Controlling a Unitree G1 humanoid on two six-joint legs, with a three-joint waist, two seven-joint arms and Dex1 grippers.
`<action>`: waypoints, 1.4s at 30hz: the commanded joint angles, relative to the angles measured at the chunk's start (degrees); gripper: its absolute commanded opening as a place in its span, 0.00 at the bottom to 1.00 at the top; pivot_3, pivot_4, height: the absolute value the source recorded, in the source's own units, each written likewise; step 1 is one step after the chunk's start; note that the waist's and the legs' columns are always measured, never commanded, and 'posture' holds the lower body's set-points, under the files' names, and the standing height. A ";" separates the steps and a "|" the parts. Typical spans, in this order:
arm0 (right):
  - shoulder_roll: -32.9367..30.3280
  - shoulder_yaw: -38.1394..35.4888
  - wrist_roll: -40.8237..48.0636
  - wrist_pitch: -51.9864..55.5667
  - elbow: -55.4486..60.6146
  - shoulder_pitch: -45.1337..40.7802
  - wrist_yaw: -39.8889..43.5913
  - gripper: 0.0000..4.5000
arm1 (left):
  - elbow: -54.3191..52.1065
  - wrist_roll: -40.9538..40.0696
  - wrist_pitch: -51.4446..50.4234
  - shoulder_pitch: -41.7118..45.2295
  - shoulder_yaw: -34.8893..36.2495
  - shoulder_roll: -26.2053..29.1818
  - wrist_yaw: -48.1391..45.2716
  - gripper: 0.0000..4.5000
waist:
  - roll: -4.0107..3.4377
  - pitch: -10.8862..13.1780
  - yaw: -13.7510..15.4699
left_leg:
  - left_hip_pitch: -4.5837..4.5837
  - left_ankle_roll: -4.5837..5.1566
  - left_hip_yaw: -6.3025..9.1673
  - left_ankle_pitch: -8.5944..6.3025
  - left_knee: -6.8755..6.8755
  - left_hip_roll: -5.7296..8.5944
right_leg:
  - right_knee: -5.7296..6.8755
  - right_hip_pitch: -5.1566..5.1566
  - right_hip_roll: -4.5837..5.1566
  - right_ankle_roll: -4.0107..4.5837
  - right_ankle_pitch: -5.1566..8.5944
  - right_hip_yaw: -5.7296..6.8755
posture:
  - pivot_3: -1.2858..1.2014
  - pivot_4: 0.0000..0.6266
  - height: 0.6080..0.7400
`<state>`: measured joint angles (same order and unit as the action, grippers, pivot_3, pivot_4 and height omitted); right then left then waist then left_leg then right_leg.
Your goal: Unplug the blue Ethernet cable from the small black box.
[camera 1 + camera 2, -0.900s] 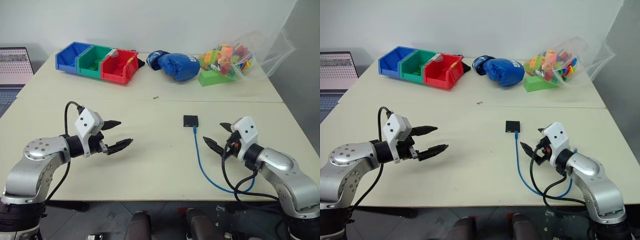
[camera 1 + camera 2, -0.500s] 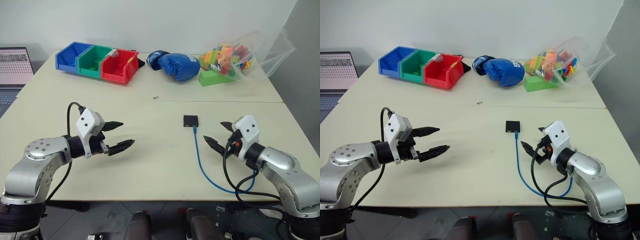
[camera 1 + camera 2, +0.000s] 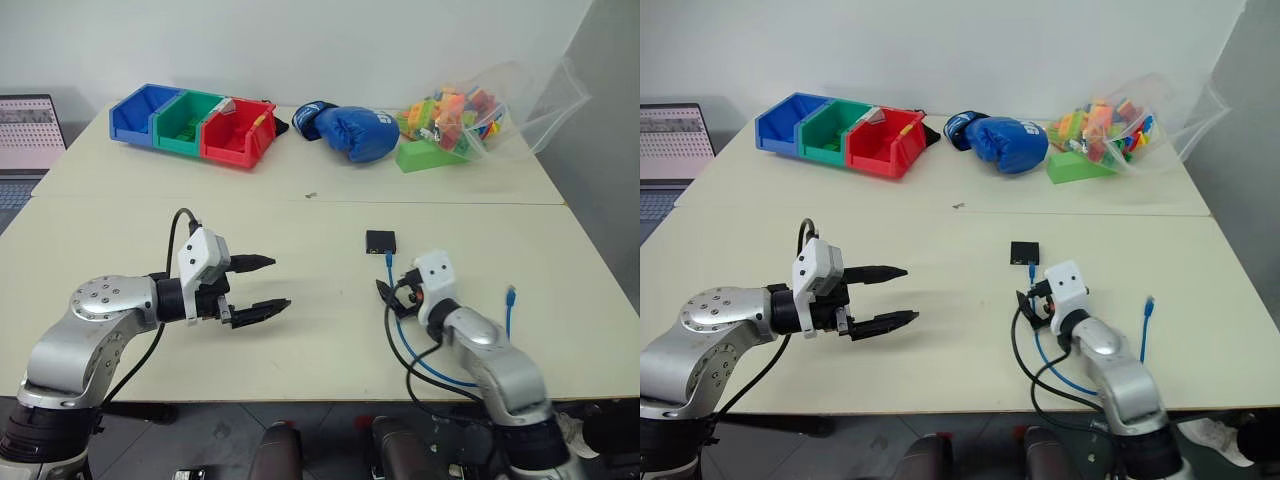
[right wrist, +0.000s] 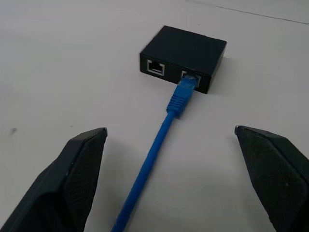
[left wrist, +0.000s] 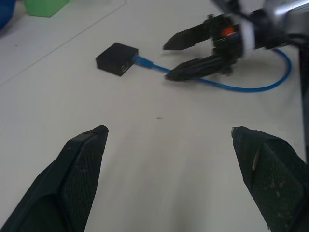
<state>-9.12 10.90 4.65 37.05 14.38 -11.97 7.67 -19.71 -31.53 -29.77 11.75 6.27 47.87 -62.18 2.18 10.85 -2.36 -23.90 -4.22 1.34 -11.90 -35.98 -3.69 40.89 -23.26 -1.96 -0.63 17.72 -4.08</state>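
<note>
Cream table (image 3: 300, 350): cable (image 4: 164, 133) sitting plugged into box (image 4: 186, 55).
Your right gripper (image 4: 169, 159) is straddling it, fingers spread; left gripper (image 3: 262, 287), also spread, is hovering well left of box.

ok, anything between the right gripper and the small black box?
Only the blue Ethernet cable, plugged into the small black box and running back between the open right gripper fingers; otherwise bare table, in the right wrist view.

laptop (image 3: 28, 140) cut off at frame edge

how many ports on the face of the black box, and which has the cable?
2 on the small black box: one empty, one beside it holding the blue Ethernet cable plug. Other faces are hidden, so there may be more.
</note>
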 commanded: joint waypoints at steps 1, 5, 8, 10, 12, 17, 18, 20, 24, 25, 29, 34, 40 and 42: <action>4.54 -0.58 -3.04 -2.47 -4.63 -2.78 -5.91 1.00 | -1.25 -0.12 2.65 0.93 -0.20 0.52 -1.91 0.96 | 0.02 -0.01 -0.02 | 0.01 0.00 -0.02 0.00 0.00 0.00 | 0.00 0.00 0.00 0.00 0.00 0.00 | 0.52 0.24 1.00; 8.29 -2.71 -3.37 -2.94 -7.79 -4.19 -9.16 0.92 | -0.01 0.73 4.39 0.58 -0.43 0.14 -2.29 1.00 | 0.02 -0.01 -0.51 | 0.03 0.00 0.01 0.00 -0.01 -0.01 | 0.02 0.01 0.00 -0.01 0.00 -0.01 | 0.52 0.24 1.00; 9.64 -2.82 -3.92 -3.59 -9.98 -5.39 -9.84 0.79 | 1.07 1.26 5.79 0.00 -0.52 -0.08 -2.66 1.00 | 0.02 -0.01 -0.65 | 0.03 0.00 0.00 0.00 -0.01 -0.01 | 0.03 0.01 0.00 0.00 0.00 0.00 | 0.52 0.24 1.00; 9.96 -2.98 -4.76 -3.67 -11.24 -6.08 -10.64 0.66 | 1.89 1.62 6.59 -0.06 -0.72 -0.24 -2.85 1.00 | 0.02 -0.02 -0.74 | 0.03 0.00 0.01 0.00 -0.01 -0.01 | 0.03 0.02 0.00 0.00 0.00 -0.01 | 0.52 0.24 1.00; 10.04 -3.22 -5.23 -3.78 -12.00 -6.45 -11.12 0.56 | 2.80 1.93 7.25 -0.02 -0.86 -0.41 -2.95 1.00 | 0.02 -0.02 -0.75 | 0.03 0.00 0.02 0.00 -0.01 -0.01 | 0.03 0.02 0.00 0.00 -0.01 -0.01 | 0.52 0.24 1.00; 9.35 -2.92 -6.03 -3.85 -12.05 -6.66 -10.76 0.28 | 4.25 2.25 8.01 0.02 -0.93 -0.88 -2.32 1.00 | 0.03 -0.03 -0.60 | 0.02 0.00 0.03 0.00 -0.01 0.00 | 0.02 0.02 0.00 0.00 -0.01 -0.01 | 0.52 0.24 1.00; 9.10 -2.81 -6.12 -3.87 -11.93 -6.69 -10.49 0.21 | 4.56 2.36 8.04 0.10 -0.90 -1.06 -2.06 1.00 | 0.04 -0.03 -0.57 | 0.02 0.00 0.03 0.00 -0.01 0.00 | 0.02 0.02 0.01 0.00 -0.01 -0.01 | 0.52 0.24 1.00; 8.09 -2.48 -5.81 -3.53 -11.00 -6.84 -8.93 0.10 | 5.72 2.19 7.57 0.53 -0.58 -1.74 -1.33 1.00 | 0.04 -0.03 -0.53 | 0.02 0.00 0.02 0.00 -0.02 0.01 | 0.02 0.03 0.02 0.00 -0.01 -0.01 | 0.52 0.24 1.00; 2.47 -0.37 -3.30 -3.01 -5.55 -8.30 1.06 0.03 | 9.55 0.28 4.72 2.90 0.47 -2.88 -0.68 1.00 | 0.03 -0.02 -0.38 | 0.01 0.00 0.03 0.00 -0.02 0.01 | 0.02 0.03 0.01 -0.01 0.00 0.01 | 0.52 0.24 1.00; -0.18 1.31 -3.44 -4.26 -4.23 -8.80 4.80 0.03 | 10.32 -1.02 2.97 3.54 0.96 -3.05 -0.53 1.00 | 0.02 -0.01 -0.34 | 0.00 0.00 0.03 0.00 -0.02 0.02 | 0.01 0.03 0.01 -0.01 0.00 0.02 | 0.52 0.24 1.00; -12.77 7.95 -7.04 -19.11 -0.91 -11.74 18.94 0.03 | 12.73 -7.50 -6.03 5.80 3.11 -2.78 -1.17 1.00 | -0.03 0.03 -0.68 | -0.02 0.01 -0.02 -0.01 -0.03 0.02 | -0.01 0.00 0.01 -0.02 0.00 0.12 | 0.52 0.24 1.00; -22.59 12.34 -10.92 -42.74 -3.67 -17.13 30.80 0.03 | 8.76 -17.69 -17.37 5.83 4.04 -0.09 -5.94 1.00 | -0.02 0.04 -1.22 | 0.02 0.02 0.01 -0.01 0.00 -0.06 | -0.01 -0.01 -0.13 -0.03 0.01 0.14 | 0.52 0.24 1.00; -23.77 13.31 -10.65 -57.69 -9.18 -22.59 37.53 0.03 | 6.27 -23.78 -23.98 8.39 4.41 -2.77 -0.55 1.00 | -0.02 0.04 -0.82 | 0.02 0.01 0.03 0.00 -0.06 -0.02 | 0.01 0.04 -0.06 -0.01 0.01 0.14 | 0.52 0.24 1.00; -23.39 13.02 -10.41 -58.80 -9.90 -22.95 38.55 0.03 | 5.57 -24.61 -24.92 8.58 4.60 -3.54 0.96 1.00 | -0.01 0.04 -0.71 | 0.02 0.01 0.05 0.00 -0.09 0.00 | 0.02 0.06 -0.03 0.00 -0.01 0.14 | 0.52 0.24 1.00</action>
<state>-32.63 24.67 -6.15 -19.47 4.11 -33.87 45.14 -11.86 -54.14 -53.66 19.48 9.36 44.48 -62.74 2.18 10.89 -3.07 -23.89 -4.22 1.39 -11.91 -36.07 -3.69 40.92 -23.19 -1.98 -0.61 17.70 -3.93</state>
